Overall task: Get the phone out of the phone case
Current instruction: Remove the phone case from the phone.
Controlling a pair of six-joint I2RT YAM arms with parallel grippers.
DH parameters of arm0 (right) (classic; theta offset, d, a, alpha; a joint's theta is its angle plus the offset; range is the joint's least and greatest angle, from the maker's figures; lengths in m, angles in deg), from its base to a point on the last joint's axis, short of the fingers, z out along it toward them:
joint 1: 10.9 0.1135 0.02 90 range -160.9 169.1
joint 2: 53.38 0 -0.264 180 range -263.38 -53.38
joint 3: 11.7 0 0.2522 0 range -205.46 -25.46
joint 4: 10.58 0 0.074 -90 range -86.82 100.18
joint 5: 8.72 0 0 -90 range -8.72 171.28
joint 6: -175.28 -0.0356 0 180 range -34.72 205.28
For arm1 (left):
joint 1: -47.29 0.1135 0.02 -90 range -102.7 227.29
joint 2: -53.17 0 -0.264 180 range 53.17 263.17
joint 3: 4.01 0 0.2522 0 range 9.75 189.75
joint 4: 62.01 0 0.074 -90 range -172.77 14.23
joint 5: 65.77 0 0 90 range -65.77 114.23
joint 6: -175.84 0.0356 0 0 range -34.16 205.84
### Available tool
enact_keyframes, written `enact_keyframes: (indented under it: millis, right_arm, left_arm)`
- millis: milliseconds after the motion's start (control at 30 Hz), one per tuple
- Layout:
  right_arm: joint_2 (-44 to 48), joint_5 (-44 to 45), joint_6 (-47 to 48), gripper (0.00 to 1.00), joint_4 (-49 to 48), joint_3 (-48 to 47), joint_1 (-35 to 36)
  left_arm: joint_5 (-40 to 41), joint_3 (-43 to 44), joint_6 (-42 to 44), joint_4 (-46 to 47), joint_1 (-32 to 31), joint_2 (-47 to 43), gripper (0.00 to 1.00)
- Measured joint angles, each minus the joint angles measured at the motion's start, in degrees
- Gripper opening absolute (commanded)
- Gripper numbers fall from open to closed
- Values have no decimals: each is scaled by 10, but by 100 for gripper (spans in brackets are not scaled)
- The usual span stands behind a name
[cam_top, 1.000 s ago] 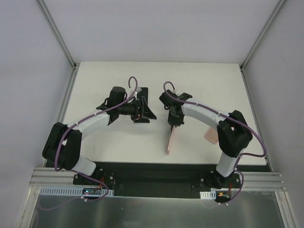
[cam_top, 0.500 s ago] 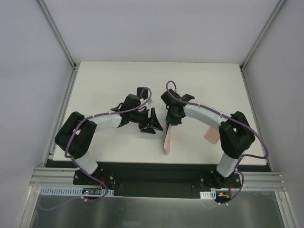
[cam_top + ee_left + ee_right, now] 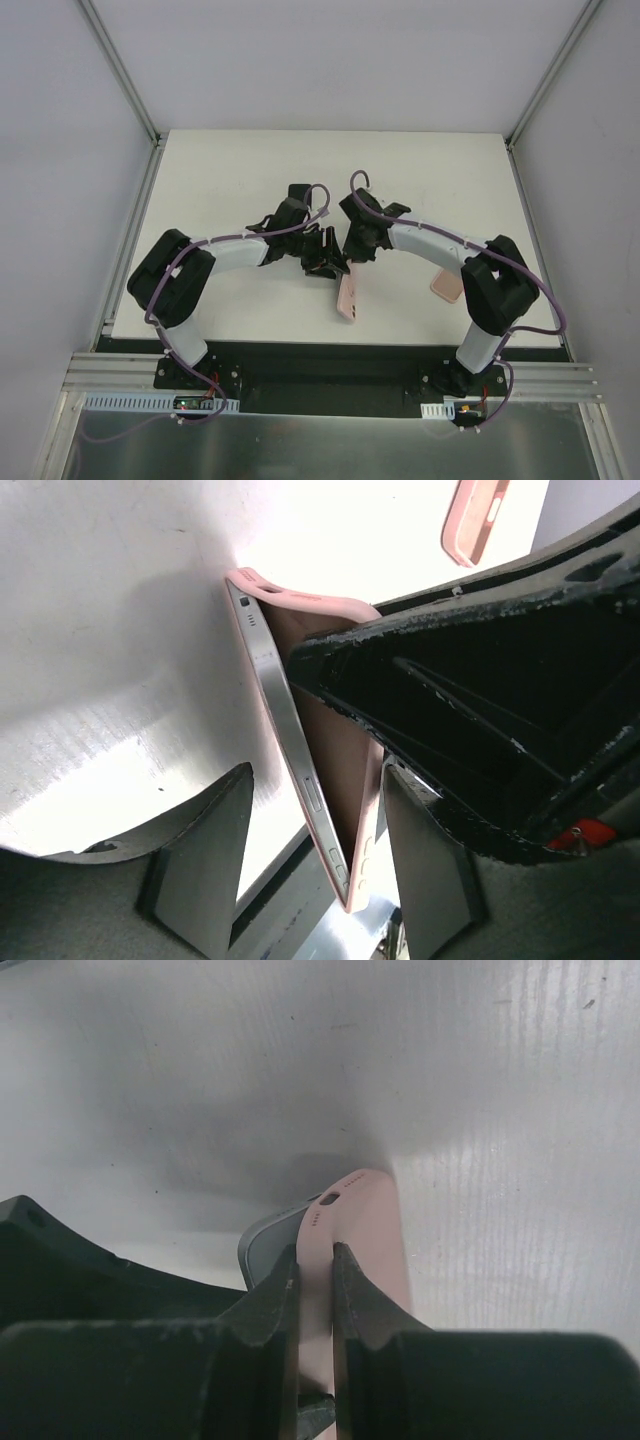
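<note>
White worktop (image 3: 230, 170) fills the floor of a pale-walled enclosure, and the two arms meet over its middle.

In the right wrist view, the right pincer (image 3: 315, 1256) is clenched on the phone case (image 3: 365, 1230). Its two black fingers pinch the thin pink wall of the case near a corner. The grey corner of the phone (image 3: 268, 1238) shows just to the left of that wall, outside the grip.

In its own view, the left pincer (image 3: 318, 772) stands released. Its two grey fingers (image 3: 200, 860) straddle both phone and case in the lower half of the frame. A clear gap lies between the left-hand finger and the phone's silver edge. The right-hand finger sits just beside the case's pink side; whether it touches cannot be told. The silver edge, with its buttons and speaker holes, runs diagonally from upper left to lower centre. At the upper end it still meets the pink rim. Along the rest of its length it has peeled away from the case's back, opening a wedge. The black body of the right pincer fills the right of that frame.

From above, phone and case hang tilted between the two pincers at the centre of the frame, lower end toward the arm bases. A spare pink case (image 3: 446, 286) lies flat on the worktop to the right, partly under the right arm's forearm and well apart from the held one.
</note>
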Motion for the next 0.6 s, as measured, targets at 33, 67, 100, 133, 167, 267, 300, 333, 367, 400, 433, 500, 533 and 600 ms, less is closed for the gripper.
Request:
enact_keyframes:
  millis: [33,67,100,133,167,267,300,333,367,400,433,500,533,600]
  right_arm:
    - [1,-3,-1,1,-7,3,0]
    - [2,-5,-2,1,-12,6,0]
    - [4,-8,-2,1,-19,9,-1]
    - [6,-11,-3,1,-25,14,-2]
    - [8,-15,-3,1,-31,18,-3]
    - [10,-22,-4,1,-42,23,-6]
    - [10,-26,-5,1,-45,24,-7]
    - [10,-29,-5,1,-48,25,-8]
    - [10,-30,-5,2,-52,26,-8]
    - [11,-31,-6,1,-55,26,-8]
    - [10,-33,-6,1,-58,27,-8]
    - [10,-38,-7,1,-67,29,-8]
    - [10,-39,-8,1,-69,30,-8]
    - [10,-42,-8,1,-75,31,-9]
  left_arm:
    - [4,0,-1,0,0,1,52]
    - [7,-1,-1,0,0,1,51]
    - [12,-2,-1,1,0,1,51]
    - [14,-4,-3,4,0,1,51]
    - [15,-6,-7,7,0,1,51]
    - [18,-12,-14,20,1,0,51]
    - [18,-18,-17,28,1,0,52]
    - [18,-23,-23,36,2,-1,52]
    - [19,-28,-26,43,5,-4,52]
    - [20,-34,-29,50,5,-7,53]
    - [22,-39,-32,56,6,-10,53]
    - [33,-55,-38,68,10,-23,54]
    - [34,-61,-41,70,11,-28,54]
    - [45,-76,-45,75,15,-47,54]
